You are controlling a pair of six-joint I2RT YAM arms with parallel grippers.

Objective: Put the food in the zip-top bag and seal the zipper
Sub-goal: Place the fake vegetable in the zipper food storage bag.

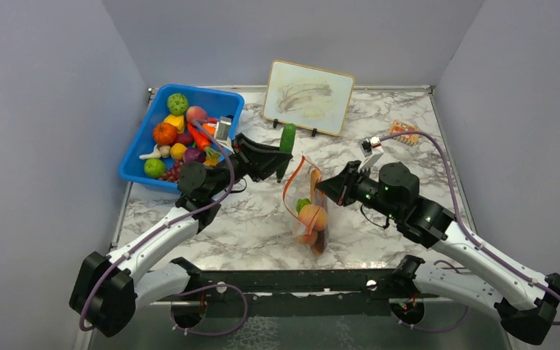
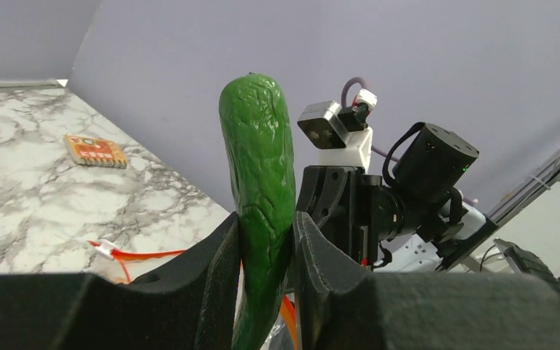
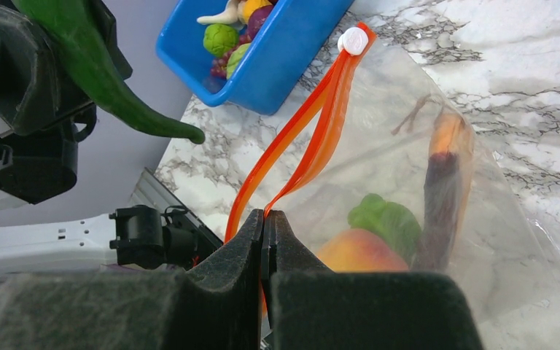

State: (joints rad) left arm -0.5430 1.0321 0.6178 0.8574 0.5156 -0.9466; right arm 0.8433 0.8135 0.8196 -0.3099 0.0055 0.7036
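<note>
My left gripper (image 1: 280, 162) (image 2: 266, 240) is shut on a long green vegetable (image 1: 287, 138) (image 2: 259, 160) and holds it upright just left of the bag's mouth. The clear zip-top bag (image 1: 310, 215) (image 3: 474, 219) stands mid-table with a peach (image 3: 356, 251), a green piece (image 3: 383, 219) and a long dark purple and orange vegetable inside. Its orange-red zipper (image 3: 313, 131) is parted, with the white slider tab (image 3: 353, 41) at the far end. My right gripper (image 1: 319, 187) (image 3: 265, 219) is shut on one strip of the zipper, holding the mouth up. More food (image 1: 175, 138) lies in the blue bin.
The blue bin (image 1: 135, 166) (image 3: 292, 51) sits at the back left. A framed board (image 1: 308, 97) leans on stands at the back centre. A small orange packet (image 1: 405, 132) (image 2: 95, 150) lies at the back right. Grey walls enclose the marble table.
</note>
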